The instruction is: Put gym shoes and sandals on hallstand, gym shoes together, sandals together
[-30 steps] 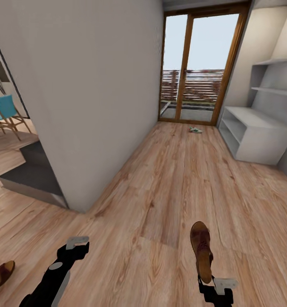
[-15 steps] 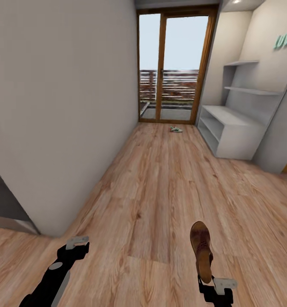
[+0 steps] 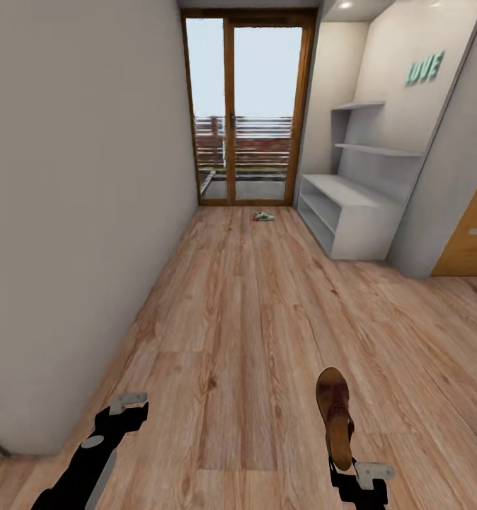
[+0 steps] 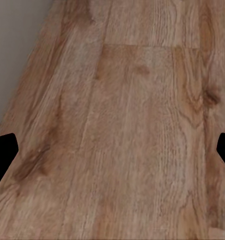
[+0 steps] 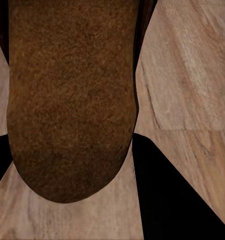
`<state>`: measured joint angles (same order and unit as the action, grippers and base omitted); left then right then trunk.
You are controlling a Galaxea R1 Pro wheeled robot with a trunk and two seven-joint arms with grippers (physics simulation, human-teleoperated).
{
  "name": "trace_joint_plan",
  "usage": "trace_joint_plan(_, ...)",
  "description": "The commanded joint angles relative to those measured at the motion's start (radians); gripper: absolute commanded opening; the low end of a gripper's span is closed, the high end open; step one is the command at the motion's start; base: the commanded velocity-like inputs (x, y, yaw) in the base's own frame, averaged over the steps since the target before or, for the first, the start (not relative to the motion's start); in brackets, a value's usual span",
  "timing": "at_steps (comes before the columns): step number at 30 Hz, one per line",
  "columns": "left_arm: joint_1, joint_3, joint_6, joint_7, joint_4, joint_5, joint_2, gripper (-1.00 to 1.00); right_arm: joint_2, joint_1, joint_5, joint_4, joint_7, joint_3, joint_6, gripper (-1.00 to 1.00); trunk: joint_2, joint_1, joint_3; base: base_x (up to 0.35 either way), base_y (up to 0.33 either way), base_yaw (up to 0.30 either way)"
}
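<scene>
view has swung right over the last second: the side room with the blue chair and the dark step is out of frame, and the corridor now runs straight ahead to the glass door (image 3: 249, 113). that's the base turning, not the things moving; both arms sit at the same spots in the head view as before.

right tool (image 3: 357, 473) is clenched on a sandal (image 3: 335, 414), gripped at the heel end, toe pointing ahead down the corridor, held clear above the floor (image 3: 253, 319). right wrist view shows the sandal (image 5: 70, 95) close up between the dark fingers (image 5: 177, 195), its brown footbed facing the camera.

left tool (image 3: 129, 402) carries nothing; wrist view shows its two fingertips (image 4: 3, 150) wide apart over bare planks, so it's released.

shoe rack (image 3: 345, 212) is now lined up ahead on the right, against the wall under the shelves (image 3: 369, 145); nothing visible on its top from here. one gym shoe (image 3: 264, 216) lies on the floor near the door, just beside the rack's far end. the second sandal that was at the lower left edge has left the frame with the turn. other gym shoe isn't located.

my read: robot is now pointed at the rack, next is driving up and setting this sandal down. three shoes left after that.
</scene>
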<state>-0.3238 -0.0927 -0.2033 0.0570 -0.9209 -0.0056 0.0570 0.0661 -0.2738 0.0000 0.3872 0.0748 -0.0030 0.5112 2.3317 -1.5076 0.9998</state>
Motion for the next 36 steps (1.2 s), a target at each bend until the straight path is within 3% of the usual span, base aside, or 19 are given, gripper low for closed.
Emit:
trace_joint_plan(1,0.000,0.001,-0.005,0.003,-0.002,-0.001,0.001,1.00,0.000,-0.001,-0.003,0.000,0.000,0.000,0.003,-1.00,0.000,0.000,0.001,0.338,0.142,-0.297)
trace_joint_plan(8,0.000,0.001,-0.005,0.003,-0.002,-0.001,0.001,1.00,0.000,-0.001,-0.003,0.000,-0.001,0.000,0.003,-1.00,0.000,0.000,0.001,0.338,0.138,-0.249)
trace_joint_plan(22,0.000,0.001,-0.005,0.002,-0.001,-0.001,0.001,1.00,-0.001,-0.001,0.000,-0.001,-0.007,0.002,0.001,-1.00,0.000,0.000,0.001,0.338,0.116,-0.012)
trace_joint_plan(36,0.000,0.001,-0.005,0.001,-0.001,-0.001,0.001,1.00,0.000,-0.001,0.000,-0.002,-0.005,0.003,0.001,-1.00,0.000,0.000,0.001,0.338,0.009,0.000)
